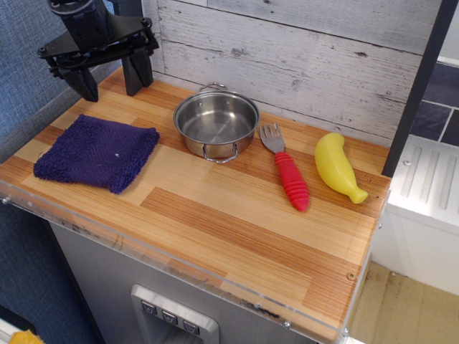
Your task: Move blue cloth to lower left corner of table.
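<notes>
The blue cloth (97, 153) lies flat on the bench (237, 229) at its left end, close to the front edge with the clear strip. It is a thick, fuzzy, dark navy-purple square, turned a little so that one corner points toward the front. A tiny white speck shows near its middle. Nothing rests on it and nothing touches it.

Above and behind the cloth hangs the hand (106, 77), black, with its two fingers spread wide and pointing down. Nothing is held between them. The fingertips are clear of the cloth, over the bench's back left part.

Just to the right of the cloth stands a steel pot (216, 124), round and shiny, with small wire handles at front and back. The cloth's right edge lies near the pot; they do not touch.

Right of the pot lies a fork (285, 167) with a grey head and a ribbed red handle, its tines toward the back wall. Further right lies a yellow banana (336, 168), its narrow end toward the front right. Fork and banana are apart from each other.

Behind the bench runs a wall of pale weathered planks (301, 50). A dark post (419, 86) rises at the right.
</notes>
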